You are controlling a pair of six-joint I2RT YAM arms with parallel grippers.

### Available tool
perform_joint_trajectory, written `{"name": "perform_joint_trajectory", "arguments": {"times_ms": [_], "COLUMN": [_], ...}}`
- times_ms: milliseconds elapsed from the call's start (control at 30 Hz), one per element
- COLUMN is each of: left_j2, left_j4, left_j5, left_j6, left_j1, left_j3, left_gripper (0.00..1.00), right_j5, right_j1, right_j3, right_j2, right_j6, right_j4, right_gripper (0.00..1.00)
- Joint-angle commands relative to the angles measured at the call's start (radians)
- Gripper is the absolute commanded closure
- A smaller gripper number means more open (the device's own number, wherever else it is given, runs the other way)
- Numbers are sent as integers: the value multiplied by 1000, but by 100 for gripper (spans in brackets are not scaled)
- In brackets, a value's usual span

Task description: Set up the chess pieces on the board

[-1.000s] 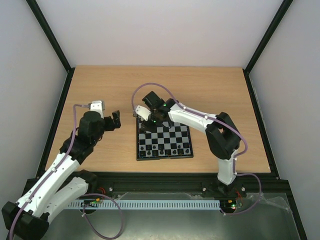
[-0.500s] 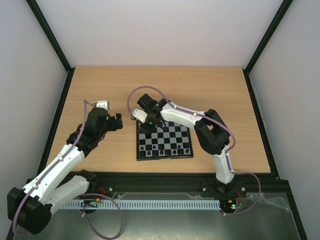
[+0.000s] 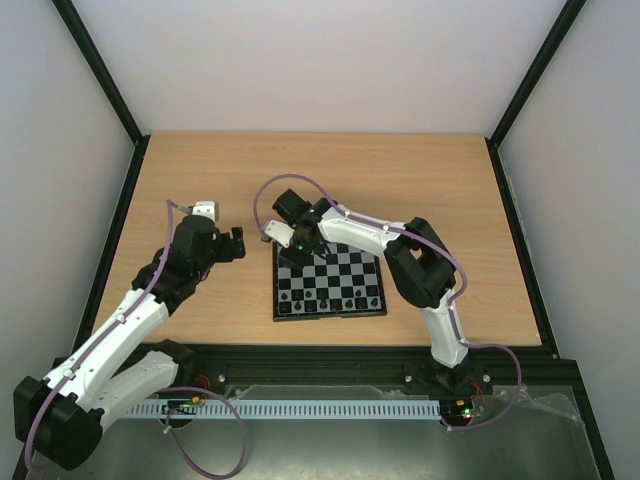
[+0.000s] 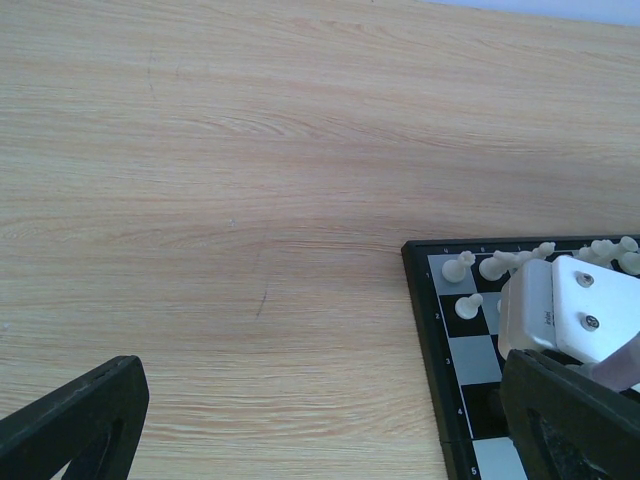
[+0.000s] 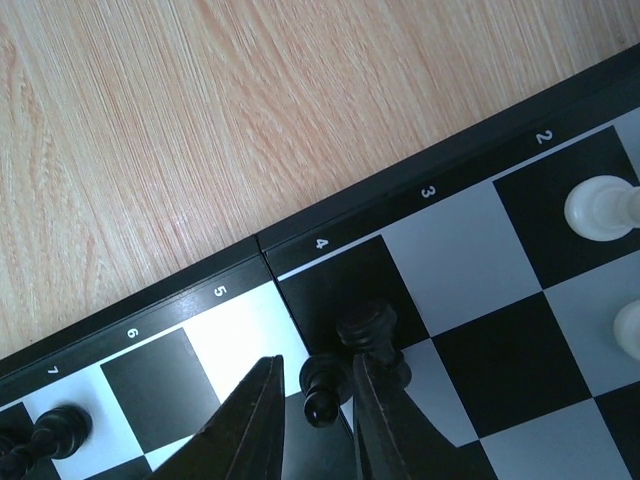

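Looking through the right wrist camera, you see the right gripper (image 5: 317,372) low over the left edge of the small glossy black-and-white chequered chessboard (image 3: 330,315). Its jaws stand narrow on either side of a tiny black chess piece (image 5: 320,388). You cannot tell whether they pinch it or only flank it. A second black piece (image 5: 368,332) stands just beside it, on the dark square next to the numeral 4. Cream-white chessmen (image 4: 460,265) line the board's far rows.

From above, the board lies in the middle of the light wooden worktop (image 3: 200,170), with the right gripper at its far-left corner. Your left gripper (image 3: 234,244) hangs over the worktop just left of the board, jaws spread wide and holding nothing.
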Motion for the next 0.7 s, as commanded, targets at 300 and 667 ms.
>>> {"name": "perform_joint_trajectory", "arguments": {"times_ms": [300,667], "left_j2": [-12,-14], "left_j4": [7,7], "left_j5": [-2,3], "left_j6": [18,19], "left_j1": [4,5], "left_j3": [3,3], "left_gripper": [1,1], "right_j5": [4,5], "right_j1": [9,9], "right_j3": [-15,-28], "right_j2": [-3,-21], "right_j6": [-2,-4], "right_j4": [-58,-73], "right_gripper": [88,93]}}
